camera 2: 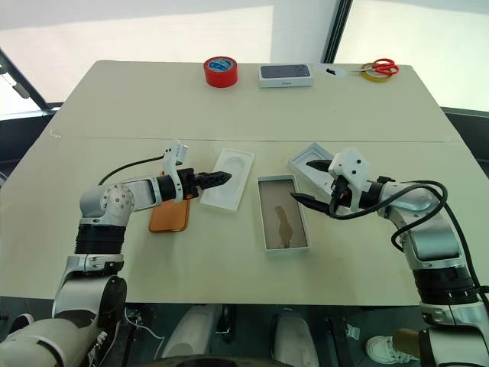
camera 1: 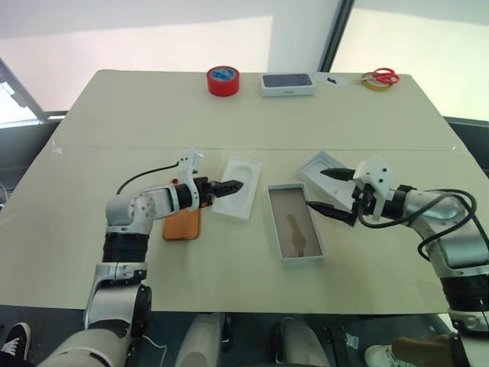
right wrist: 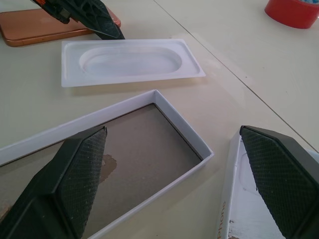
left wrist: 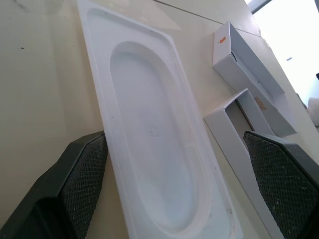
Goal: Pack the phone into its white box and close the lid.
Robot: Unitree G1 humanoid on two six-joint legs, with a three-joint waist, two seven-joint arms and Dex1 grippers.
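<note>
Left eye view: white box (camera 1: 295, 223) between spread jaws.

We see, from left to right, the phone (camera 1: 182, 225), tray (camera 1: 237, 188), box (camera 1: 295, 222), and lid (camera 1: 325, 170) farther.

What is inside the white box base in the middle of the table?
The white box holds no object: only its tan-brown floor with a darker stain shows. In the right wrist view, the near end of the floor is covered by the right claw.
</note>
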